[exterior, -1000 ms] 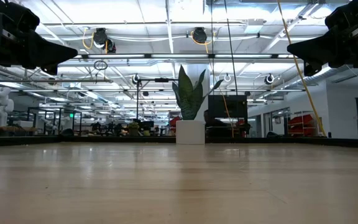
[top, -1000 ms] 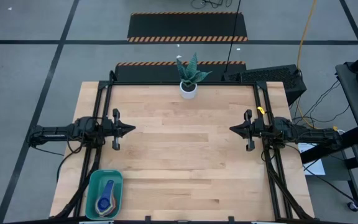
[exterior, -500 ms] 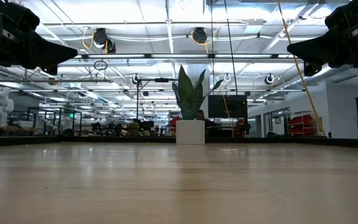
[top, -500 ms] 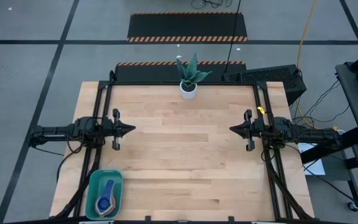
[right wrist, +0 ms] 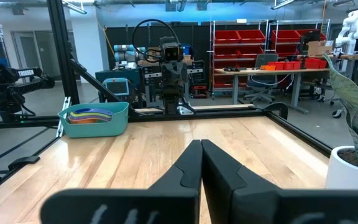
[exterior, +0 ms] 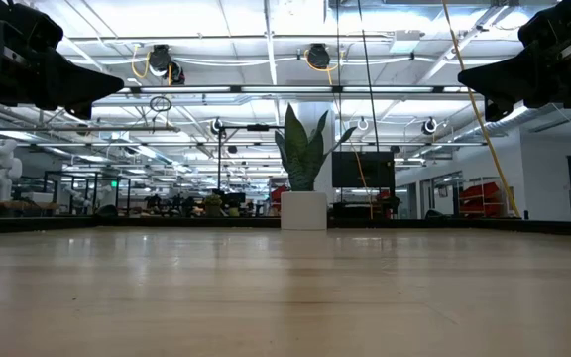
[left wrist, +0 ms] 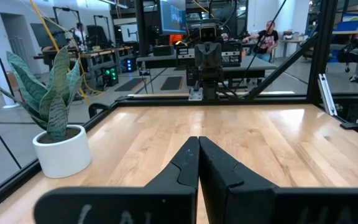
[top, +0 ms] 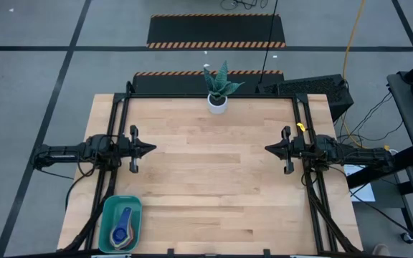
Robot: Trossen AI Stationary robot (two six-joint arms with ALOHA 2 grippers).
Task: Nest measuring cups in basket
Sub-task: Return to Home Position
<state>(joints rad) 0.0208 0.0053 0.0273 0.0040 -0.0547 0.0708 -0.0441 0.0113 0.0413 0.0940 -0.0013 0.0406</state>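
Observation:
The teal-green basket sits at the table's near left corner, and the measuring cups lie stacked inside it, a blue one on top with its handle pointing toward the far edge. The right wrist view shows the basket with coloured cups at its rim. My left gripper hovers shut at the left edge, mid-depth, pointing right. My right gripper hovers shut at the right edge, pointing left. Both are high above the table in the low view and far from the basket.
A white pot with a green plant stands at the middle of the far edge. Black frame rails run along the left and right sides of the wooden table. People and workbenches show in the room beyond.

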